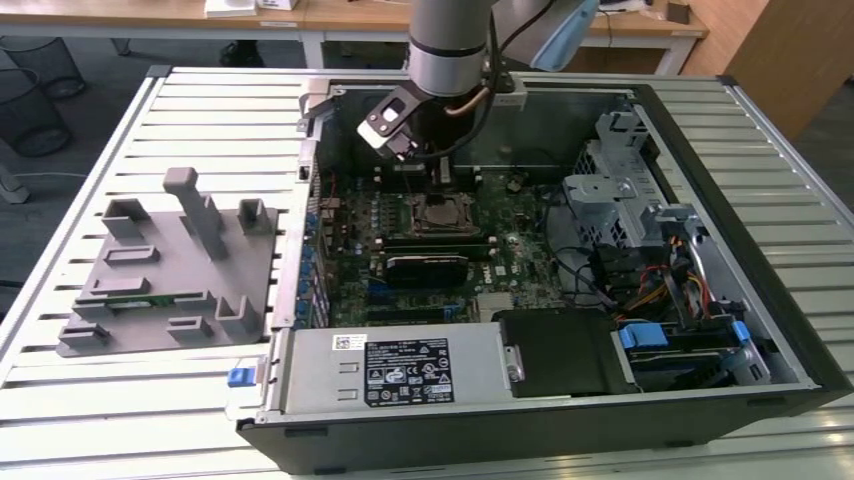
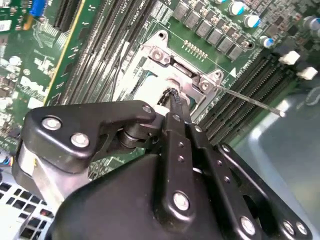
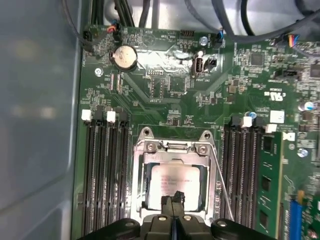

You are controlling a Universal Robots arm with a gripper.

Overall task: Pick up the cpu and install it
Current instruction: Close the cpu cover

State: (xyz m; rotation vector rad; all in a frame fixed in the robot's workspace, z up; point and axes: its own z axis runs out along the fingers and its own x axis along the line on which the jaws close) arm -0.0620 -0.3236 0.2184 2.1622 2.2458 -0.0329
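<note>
Hovered low over the motherboard [image 3: 200, 100], gripper [image 3: 173, 200] pinched fully closed with nothing in it, tips right at the cpu's edge. Found the cpu [image 3: 175, 182] already lying flat in its socket frame [image 3: 175, 150], probably dropped in and getting nudged square. Flanked closely by memory slots [image 3: 105, 175]; thin metal lever [image 2: 250, 100] sticking out nearby, easy to snag.

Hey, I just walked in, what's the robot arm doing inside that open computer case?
The arm has reached into the open computer case and its gripper sits directly over the cpu socket on the motherboard. The cpu lies in the socket, metal top up, with the shut fingers at its edge. The socket's lever is not latched down. The grey tray sits beside the case.
</note>
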